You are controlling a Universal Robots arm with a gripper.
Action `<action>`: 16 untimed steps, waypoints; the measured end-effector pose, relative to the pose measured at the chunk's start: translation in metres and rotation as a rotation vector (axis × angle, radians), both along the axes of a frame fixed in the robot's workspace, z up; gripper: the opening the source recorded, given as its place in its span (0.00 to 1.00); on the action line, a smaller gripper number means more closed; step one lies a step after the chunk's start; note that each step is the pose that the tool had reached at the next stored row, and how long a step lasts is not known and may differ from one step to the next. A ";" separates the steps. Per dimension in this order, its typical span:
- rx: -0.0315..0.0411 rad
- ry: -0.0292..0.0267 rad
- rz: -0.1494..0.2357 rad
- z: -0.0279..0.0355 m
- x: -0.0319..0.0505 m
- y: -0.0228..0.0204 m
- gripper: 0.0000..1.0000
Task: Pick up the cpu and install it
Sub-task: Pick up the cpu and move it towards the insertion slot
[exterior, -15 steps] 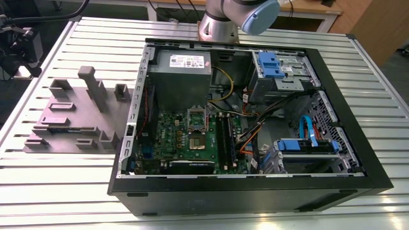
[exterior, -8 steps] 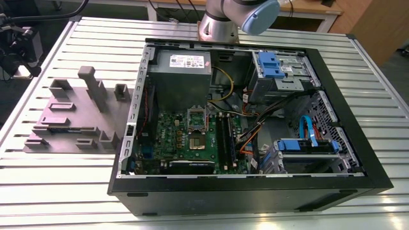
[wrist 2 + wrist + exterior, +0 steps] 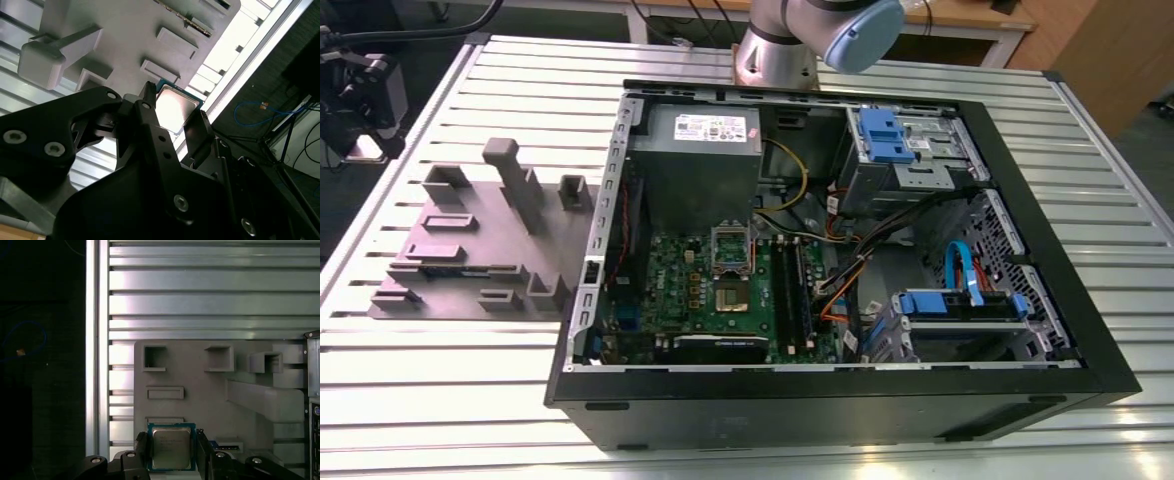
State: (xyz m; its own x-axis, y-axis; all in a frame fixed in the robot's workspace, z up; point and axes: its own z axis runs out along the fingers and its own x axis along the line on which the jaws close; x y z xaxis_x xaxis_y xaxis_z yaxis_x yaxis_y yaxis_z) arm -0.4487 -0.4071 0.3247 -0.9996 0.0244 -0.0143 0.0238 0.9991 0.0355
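The cpu (image 3: 170, 448), a flat square chip with a silver-grey top and a greenish rim, sits between my gripper's (image 3: 171, 455) two black fingers (image 3: 141, 450), above the near edge of a grey fixture tray (image 3: 200, 400). In the second wrist view the cpu (image 3: 175, 107) again lies between the fingers (image 3: 199, 131), whose tips touch its opposite edges, so the gripper (image 3: 175, 112) is shut on it. The exterior view has the open computer case (image 3: 827, 390) lying on its side, with the green motherboard (image 3: 720, 300) and its cpu socket (image 3: 730, 262) in the middle.
The grey fixture tray (image 3: 467, 240) with raised blocks and pockets lies at the exterior view's left of the case, on a ribbed metal table (image 3: 440, 360). Inside the case are a power-supply box (image 3: 700, 140), blue drive brackets (image 3: 887, 135) and loose cables (image 3: 854, 270). The arm's base (image 3: 781, 50) stands behind the case.
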 end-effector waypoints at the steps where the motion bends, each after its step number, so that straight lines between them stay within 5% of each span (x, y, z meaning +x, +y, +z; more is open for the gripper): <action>1: -0.0001 0.0001 0.000 0.0003 0.0000 0.0000 0.47; 16: 0.0009 -0.0001 0.000 0.0032 0.0000 0.0000 0.47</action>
State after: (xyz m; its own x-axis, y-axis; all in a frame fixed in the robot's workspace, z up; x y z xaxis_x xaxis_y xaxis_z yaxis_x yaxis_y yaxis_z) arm -0.4487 -0.4071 0.3279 -0.9996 0.0244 -0.0144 0.0239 0.9991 0.0364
